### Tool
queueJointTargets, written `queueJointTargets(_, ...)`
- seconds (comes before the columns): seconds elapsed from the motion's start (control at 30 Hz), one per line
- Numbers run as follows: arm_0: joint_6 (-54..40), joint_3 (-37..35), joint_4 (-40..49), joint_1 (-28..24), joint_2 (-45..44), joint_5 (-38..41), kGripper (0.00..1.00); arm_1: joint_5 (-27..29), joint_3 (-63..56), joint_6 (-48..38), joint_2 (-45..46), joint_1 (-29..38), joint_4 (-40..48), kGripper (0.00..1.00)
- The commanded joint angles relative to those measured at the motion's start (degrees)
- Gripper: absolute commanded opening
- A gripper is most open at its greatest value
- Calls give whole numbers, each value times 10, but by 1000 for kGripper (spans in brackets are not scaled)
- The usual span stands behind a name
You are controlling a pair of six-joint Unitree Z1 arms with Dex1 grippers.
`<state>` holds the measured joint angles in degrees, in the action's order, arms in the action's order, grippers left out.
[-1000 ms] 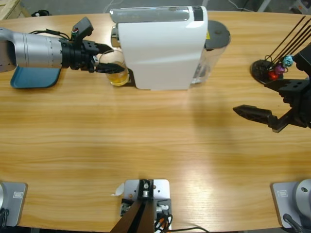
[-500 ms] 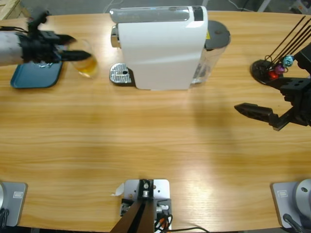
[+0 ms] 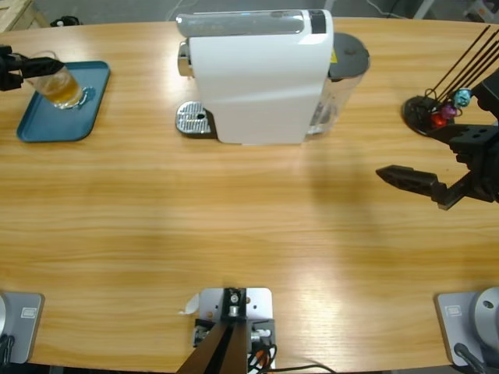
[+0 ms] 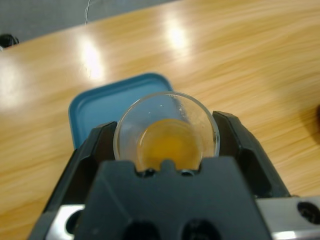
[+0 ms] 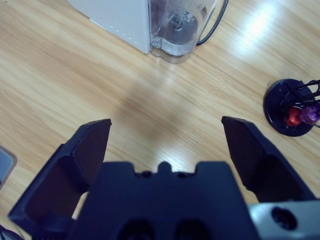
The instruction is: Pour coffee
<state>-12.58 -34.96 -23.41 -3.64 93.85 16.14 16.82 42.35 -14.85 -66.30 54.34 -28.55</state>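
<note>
The long wooden table (image 3: 249,234) runs the full width of the high view; its near half carries no task item. At the right edge, the right gripper (image 3: 425,187) hangs above bare wood, its two black jaws spread wide with nothing between them; the right wrist view (image 5: 165,135) confirms the wide gap, with only table grain showing between the jaws. Beyond this gripper, near the right edge, stands a round black capsule stand with thin dark rods (image 3: 425,111), bearing small red, purple and blue capsules; in the right wrist view the same stand (image 5: 285,107) sits at the right side.

At mid-table, toward the far edge, stands a white box-shaped coffee machine (image 3: 261,86) with a round perforated metal drip plate (image 3: 192,119) at its left foot and a clear water tank with a grey lid (image 3: 343,78) at its right side.

At the far left, the left gripper (image 4: 166,145) has its jaws clamped on either side of a clear glass tumbler (image 4: 166,131); the tumbler (image 3: 54,79) sits over a flat blue rectangular tray with rounded corners (image 3: 35,128), though contact with the tray cannot be judged. The coffee (image 4: 170,146), a shallow amber-brown layer, lies in the bottom of the tumbler; the tray (image 4: 97,107) shows beyond the glass in the left wrist view.
</note>
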Motion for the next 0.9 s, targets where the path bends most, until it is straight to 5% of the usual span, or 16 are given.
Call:
queueJointTargets(0.03,4,23,-9,-37,72,-10,0,11,-15,-3,-11,6,6,996)
queueJointTargets(0.43,-33,31,-102,-40,116,19,0,11,-15,-4,-16,6,7,996)
queueJointTargets(0.47,-33,31,-102,-40,117,22,189,11,-15,-4,-17,6,7,996)
queueJointTargets(0.5,-36,31,-102,-40,117,24,659,11,-15,-4,-17,6,7,996)
queueJointTargets(0.53,-41,34,-102,-40,114,29,864,10,-15,-4,-17,6,7,996)
queueJointTargets(0.57,-46,38,-103,-40,108,30,960,10,-15,-4,-16,6,7,996)
queueJointTargets(0.9,-58,77,-67,-40,-51,14,987,13,-19,-4,-2,6,7,996)
